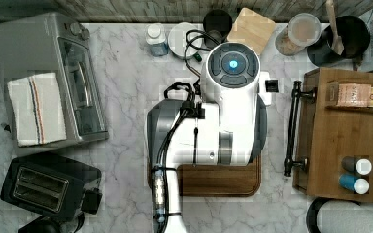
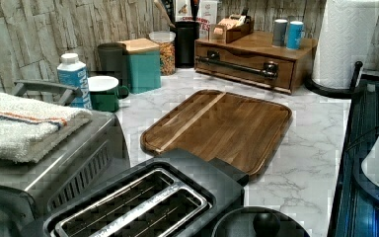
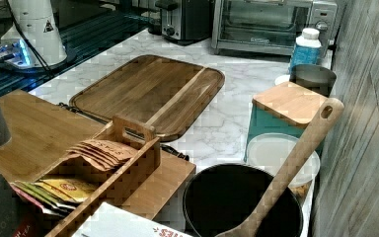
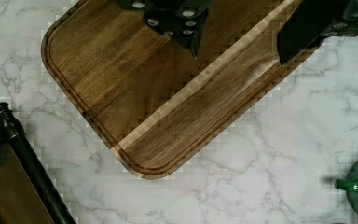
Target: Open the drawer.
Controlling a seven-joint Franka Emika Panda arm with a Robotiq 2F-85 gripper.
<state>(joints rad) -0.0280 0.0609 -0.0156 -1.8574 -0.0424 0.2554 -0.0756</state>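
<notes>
The drawer (image 2: 249, 72) is the front of a boxy brown wooden cabinet (image 1: 349, 131) at the top view's right, and it looks pushed in. A long black bar handle (image 1: 291, 127) (image 2: 237, 66) (image 4: 35, 170) runs across it. My gripper (image 4: 238, 55) is open, its two dark fingers (image 4: 193, 44) spread wide with nothing between them. It hangs above the dark cutting board (image 4: 158, 88), apart from the handle. In the top view my white arm (image 1: 223, 116) covers the board, to the left of the handle.
A toaster oven (image 1: 53, 77) with a folded towel and a black toaster (image 1: 43, 187) stand at the top view's left. A green mug (image 2: 106, 91), teal box (image 2: 140, 64), bottle (image 2: 74, 76), black pot with wooden spoon (image 3: 242, 202) and paper towel roll (image 2: 348, 39) line the edges.
</notes>
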